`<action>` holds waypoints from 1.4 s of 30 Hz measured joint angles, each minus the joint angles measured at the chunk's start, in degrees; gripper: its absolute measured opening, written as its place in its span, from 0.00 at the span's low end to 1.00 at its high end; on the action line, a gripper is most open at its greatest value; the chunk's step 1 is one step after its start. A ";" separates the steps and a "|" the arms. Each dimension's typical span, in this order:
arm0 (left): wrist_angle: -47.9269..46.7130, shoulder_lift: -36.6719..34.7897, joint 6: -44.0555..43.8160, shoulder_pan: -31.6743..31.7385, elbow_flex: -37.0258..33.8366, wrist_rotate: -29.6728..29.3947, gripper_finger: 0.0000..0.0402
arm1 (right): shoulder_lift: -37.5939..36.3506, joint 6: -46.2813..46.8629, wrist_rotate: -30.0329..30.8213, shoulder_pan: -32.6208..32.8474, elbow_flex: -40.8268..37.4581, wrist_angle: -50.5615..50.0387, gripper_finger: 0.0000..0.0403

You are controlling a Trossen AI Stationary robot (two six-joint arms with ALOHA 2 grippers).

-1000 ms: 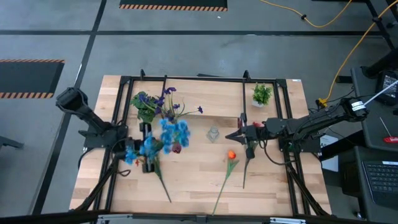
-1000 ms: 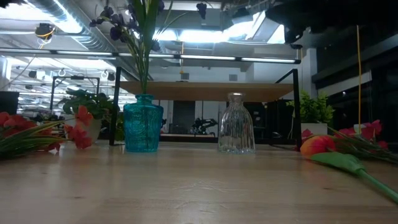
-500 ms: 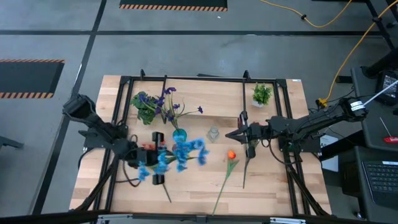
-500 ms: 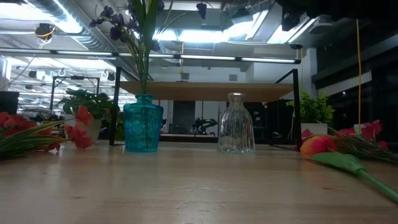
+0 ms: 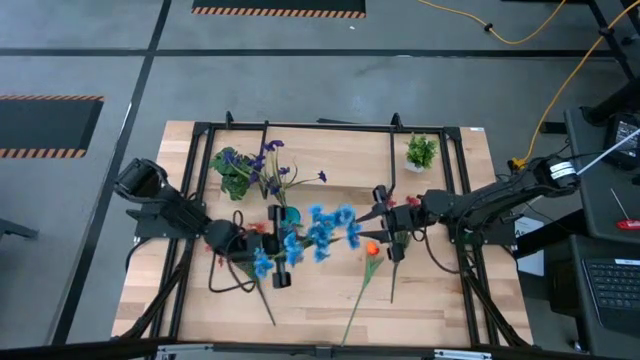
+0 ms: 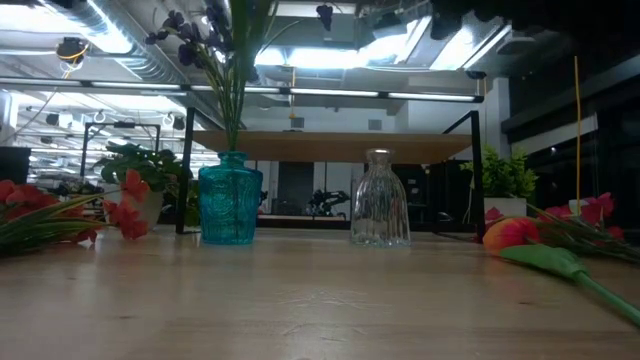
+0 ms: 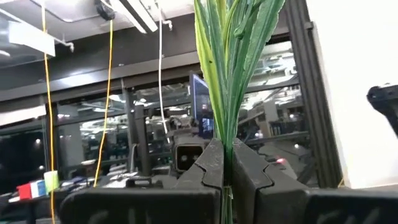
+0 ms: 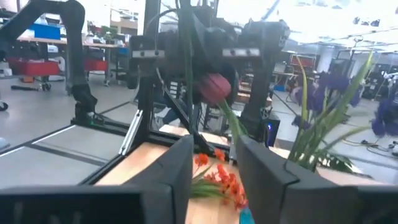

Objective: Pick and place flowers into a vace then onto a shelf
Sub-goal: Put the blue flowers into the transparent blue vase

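Note:
My left gripper (image 5: 290, 248) is shut on a blue-flowered spray (image 5: 322, 232) and holds it above the table's middle. The blooms reach over the clear glass vase (image 6: 379, 212) toward my right gripper (image 5: 378, 214). That gripper is open and level, just right of the blooms, and touches nothing. A blue vase (image 6: 230, 210) with purple flowers (image 6: 190, 40) stands before the shelf (image 6: 330, 146). An orange bud (image 5: 372, 248) lies on the table by its stem. My left gripper pinches the spray's green stems (image 7: 227, 146) between its two shut fingers (image 7: 210, 171). The stems rise out beyond the fingertips, and the gripper points toward the table's right, tipped a little upward. The spray is lifted clear of the table, blooms ahead of the fingers.
Red flowers (image 6: 60, 215) lie at the left of the table and a pink-red spray (image 6: 590, 215) at the right. Two small potted plants (image 5: 421, 152) (image 5: 232, 178) stand at the back. Black frame bars (image 5: 465, 200) run along the table's edges.
My left gripper has carried the blue spray toward the table's right, from beside the blue vase to over the clear vase. My right gripper has opened and tipped its fingers upward, staying nearly in place.

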 joint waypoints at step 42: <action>2.09 1.43 1.43 3.32 1.30 5.04 0.01 | 22.40 -0.18 -1.92 1.29 21.72 -0.68 0.44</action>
